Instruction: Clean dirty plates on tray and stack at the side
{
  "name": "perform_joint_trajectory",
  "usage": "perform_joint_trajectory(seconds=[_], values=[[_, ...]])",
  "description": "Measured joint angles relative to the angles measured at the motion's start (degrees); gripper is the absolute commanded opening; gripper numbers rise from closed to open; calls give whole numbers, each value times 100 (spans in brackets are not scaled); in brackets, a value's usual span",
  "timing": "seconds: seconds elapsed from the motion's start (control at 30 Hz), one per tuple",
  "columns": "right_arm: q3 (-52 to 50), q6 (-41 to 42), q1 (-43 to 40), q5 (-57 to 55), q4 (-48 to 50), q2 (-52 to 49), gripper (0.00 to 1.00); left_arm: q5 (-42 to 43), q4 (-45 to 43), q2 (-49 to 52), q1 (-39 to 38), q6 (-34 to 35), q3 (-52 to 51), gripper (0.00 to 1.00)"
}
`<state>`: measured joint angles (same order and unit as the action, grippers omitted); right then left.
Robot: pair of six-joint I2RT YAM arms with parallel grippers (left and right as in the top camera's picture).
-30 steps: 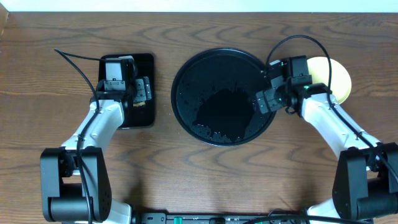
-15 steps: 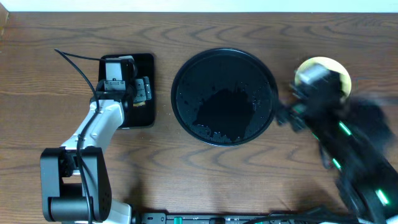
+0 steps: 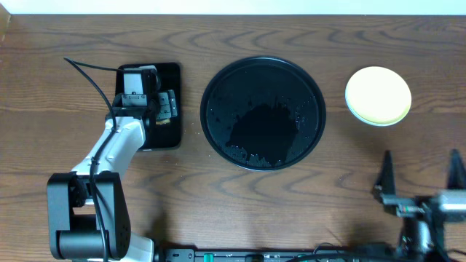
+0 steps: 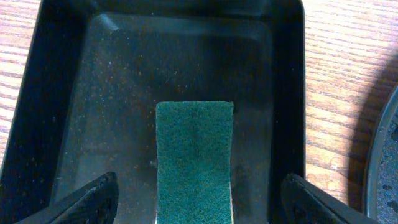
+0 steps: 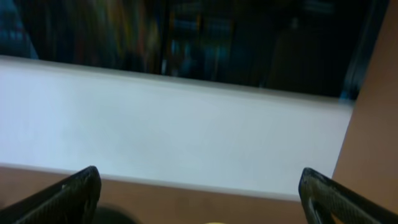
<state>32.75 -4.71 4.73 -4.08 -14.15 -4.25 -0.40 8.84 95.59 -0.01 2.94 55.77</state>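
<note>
A stack of plates (image 3: 378, 95) with the pale yellow one on top and a teal rim under it sits on the table at the right. The large round black tray (image 3: 218, 87) in the middle holds no plate, only wet patches and specks. My left gripper (image 4: 198, 202) is open over a green sponge (image 4: 194, 155) lying in the small rectangular black tray (image 3: 172, 73). My right gripper (image 3: 420, 175) is open and empty near the front right edge, fingers pointing to the back; its wrist view shows the far wall and table.
The left arm (image 3: 109, 153) stretches from the front left to the rectangular tray. A black cable (image 3: 87, 69) arcs over the table left of it. The round tray's edge (image 4: 385, 168) shows at the right of the left wrist view.
My right arm has pulled back fast from the round tray's right rim to the front right edge, uncovering the plate stack. The left arm has not moved.
</note>
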Motion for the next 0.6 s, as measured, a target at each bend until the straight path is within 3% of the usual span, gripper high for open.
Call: perform_joint_trajectory(seconds=[0.2, 0.3, 0.47, 0.6], values=[[-2074, 343, -13, 264, 2573, 343, 99, 0, 0, 0, 0, 0, 0, 84], [-2822, 411, -28, 323, 3073, 352, 99, 0, 0, 0, 0, -2, 0, 84], [-3230, 446, -44, 328, 2614, 356, 99, 0, 0, 0, 0, 0, 0, 84], [-3226, 450, -48, 332, 1287, 372, 99, 0, 0, 0, 2, 0, 0, 84]])
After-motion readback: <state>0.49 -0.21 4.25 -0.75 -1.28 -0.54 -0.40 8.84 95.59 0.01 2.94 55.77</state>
